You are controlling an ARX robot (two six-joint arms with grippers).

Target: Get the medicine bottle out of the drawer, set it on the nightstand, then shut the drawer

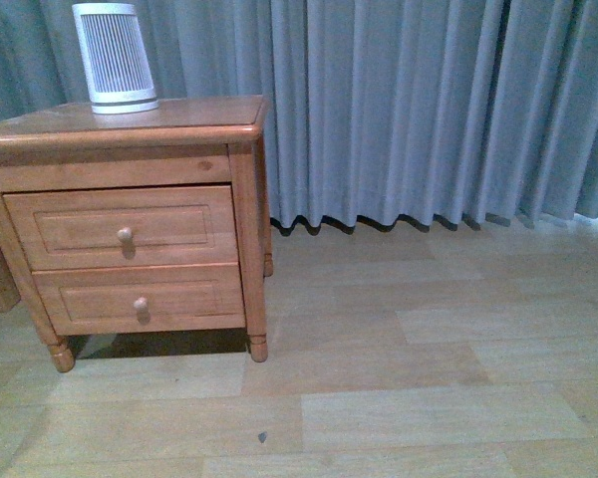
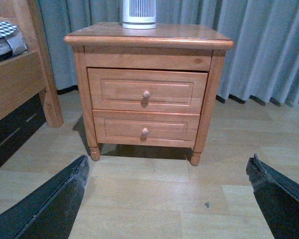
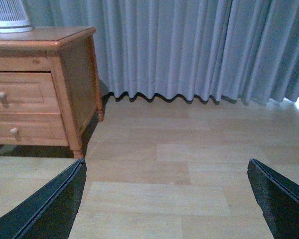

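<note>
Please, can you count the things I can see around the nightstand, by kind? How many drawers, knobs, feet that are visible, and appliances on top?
Counted in the left wrist view:
Drawers: 2, upper drawer and lower drawer, both closed
Knobs: 2, upper knob and lower knob
Visible feet: 2, one foot and the other foot
White slatted appliance on the nightstand: 1
Total: 7

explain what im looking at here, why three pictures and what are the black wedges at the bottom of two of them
It is a robot with two arms, each ending in a gripper. One camera sits on its body; one sits on each wrist. The black wedges are fingers of the left gripper and the right gripper, both wide open and holding nothing. All three views show a wooden nightstand with two shut drawers; the upper drawer is the taller. A white slatted appliance stands on top. No medicine bottle is visible. The left wrist view also shows a bed frame.
</note>
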